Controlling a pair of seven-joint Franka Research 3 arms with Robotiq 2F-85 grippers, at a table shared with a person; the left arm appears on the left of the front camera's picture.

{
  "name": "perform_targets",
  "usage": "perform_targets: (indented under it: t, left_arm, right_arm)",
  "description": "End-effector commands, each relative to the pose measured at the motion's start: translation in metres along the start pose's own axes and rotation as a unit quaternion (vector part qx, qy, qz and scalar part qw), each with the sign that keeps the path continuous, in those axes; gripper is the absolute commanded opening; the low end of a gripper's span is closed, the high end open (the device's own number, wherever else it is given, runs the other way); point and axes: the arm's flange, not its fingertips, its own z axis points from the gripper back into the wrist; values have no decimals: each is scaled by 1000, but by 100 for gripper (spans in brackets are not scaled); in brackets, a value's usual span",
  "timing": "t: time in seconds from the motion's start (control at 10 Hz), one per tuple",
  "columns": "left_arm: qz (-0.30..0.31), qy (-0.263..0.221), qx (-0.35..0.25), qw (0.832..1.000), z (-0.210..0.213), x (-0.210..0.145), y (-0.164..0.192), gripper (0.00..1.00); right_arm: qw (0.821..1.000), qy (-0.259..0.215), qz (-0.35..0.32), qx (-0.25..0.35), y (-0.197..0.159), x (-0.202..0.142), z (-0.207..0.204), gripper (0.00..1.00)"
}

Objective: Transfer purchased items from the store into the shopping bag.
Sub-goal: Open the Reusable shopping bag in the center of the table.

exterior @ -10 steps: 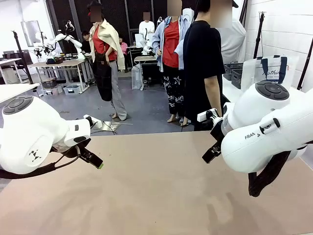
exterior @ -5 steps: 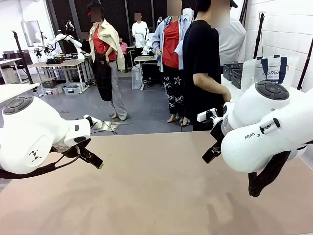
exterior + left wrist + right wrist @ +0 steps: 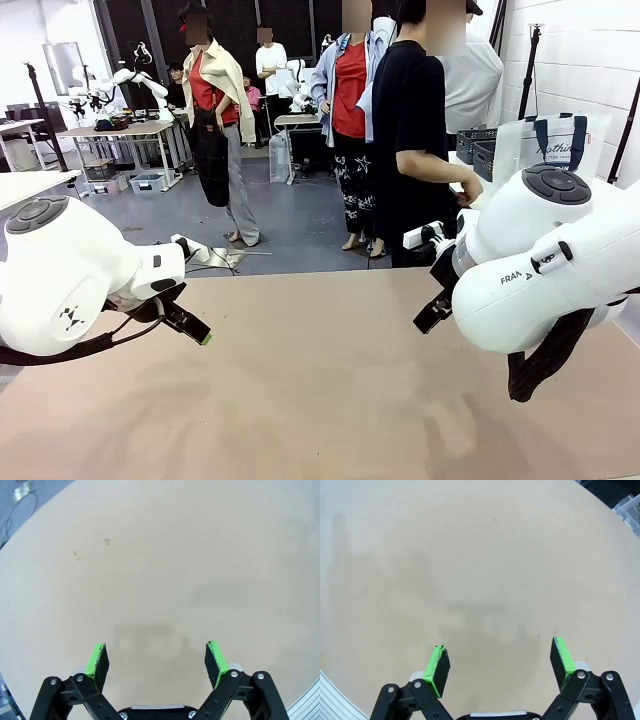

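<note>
While wrist-view jaws wide, front-view shopping bag (image 3: 515, 145) afar.

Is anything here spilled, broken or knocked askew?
Nothing stands out. The left gripper and right gripper hang open over the table, which shows just a few faint specks, and the shopping bag stands upright off to the right.
</note>
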Motion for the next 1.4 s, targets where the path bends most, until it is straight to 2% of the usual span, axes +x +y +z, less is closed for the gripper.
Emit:
perform_targets:
  t: [0.0, 0.3, 0.5, 0.8, 1.1, 1.2, 1.3]
  left_arm:
    - [2, 0, 0, 1000, 0, 0, 1, 100]
    - [0, 0, 0, 1000, 0, 0, 0, 100]
    - [-20, -5, -44, 999, 22, 11, -8, 100]
    - [-13, 0, -114, 993, 46, 19, -6, 100]
    - [-29, -29, -191, 981, 81, 26, -1, 100]
    - [-46, -41, -193, 979, 90, 28, 2, 100]
    - [-63, -57, -166, 982, 94, 31, 8, 100]
  right_arm:
    - [1000, 0, 0, 0, 0, 0, 0, 100]
    - [1000, 0, 0, 0, 0, 0, 0, 100]
    - [999, -20, 15, 38, 17, 7, 12, 100]
    - [997, -16, 34, 69, 29, 17, 37, 100]
    - [993, -17, 71, 92, 31, 15, 90, 100]
    - [991, -17, 80, 103, 31, 12, 105, 100]
    - [989, -23, 89, 113, 23, 11, 120, 100]
